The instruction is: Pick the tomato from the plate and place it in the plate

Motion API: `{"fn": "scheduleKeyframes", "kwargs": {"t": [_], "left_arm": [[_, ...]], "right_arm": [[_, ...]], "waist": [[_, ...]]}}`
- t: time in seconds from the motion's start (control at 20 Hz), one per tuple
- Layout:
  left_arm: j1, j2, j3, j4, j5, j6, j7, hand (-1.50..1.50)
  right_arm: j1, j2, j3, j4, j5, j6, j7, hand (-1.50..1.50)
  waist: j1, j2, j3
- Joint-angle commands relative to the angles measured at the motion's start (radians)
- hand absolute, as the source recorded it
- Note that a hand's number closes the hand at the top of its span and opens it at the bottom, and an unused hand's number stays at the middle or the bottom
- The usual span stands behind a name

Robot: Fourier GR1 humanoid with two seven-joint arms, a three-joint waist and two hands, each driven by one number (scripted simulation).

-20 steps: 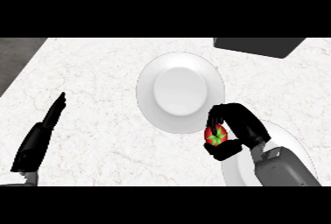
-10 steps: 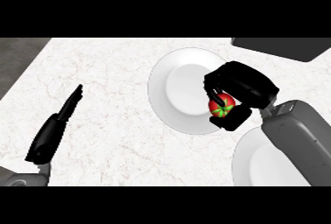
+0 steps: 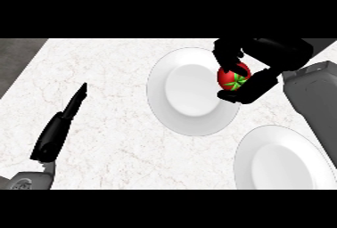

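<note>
The right hand (image 3: 263, 60) shows at the upper right of the head view, its black fingers (image 3: 227, 50) and thumb curled round the tomato (image 3: 234, 76) and pinching it between them. The tomato is red with a green star-shaped stem patch facing the camera on its lower part. It sits in the hollow of the hand, with fingers arching over its top and left side and the thumb part beneath and to its right. The grey forearm (image 3: 314, 104) runs from the hand down along the right edge of the view.

Directly under the hand and the tomato lies the right rim of one white plate (image 3: 191, 91). This plate spreads out to the left of the hand, and the tomato appears over its right border rather than its middle. Whether the tomato touches the plate surface cannot be told from this view.

Below the hand and close beside the forearm lies a second white plate (image 3: 280, 162), in the lower right corner. The two plates lie near each other without touching.

Both plates rest on the pale marbled bench (image 3: 112, 133), which stretches well away to the left of the right hand.

Far across the bench from the right hand, at the lower left, is the left hand (image 3: 63, 124). Its fingers are straight and held together, pointing up and slightly right. It holds nothing and rests apart from both plates.
</note>
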Motion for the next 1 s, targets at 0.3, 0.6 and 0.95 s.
{"fn": "scheduleKeyframes", "kwargs": {"t": [0.3,0.6,0.95], "left_arm": [[0.002,-0.004,0.013,0.032,-0.01,0.019,0.004,0.0],[0.0,-0.002,0.032,0.061,-0.009,0.027,0.015,0.0],[0.027,0.011,0.054,0.051,-0.006,0.032,0.027,0.0]], "right_arm": [[-0.158,-0.003,-0.016,0.24,-0.13,0.189,-0.413,1.5],[-0.236,0.048,0.066,0.347,-0.158,0.233,-0.486,1.5],[-0.315,0.143,0.217,0.457,-0.114,0.22,-0.483,1.5]], "waist": [[-0.042,-0.018,-0.007],[-0.085,-0.034,-0.01],[-0.117,-0.056,-0.01]]}}
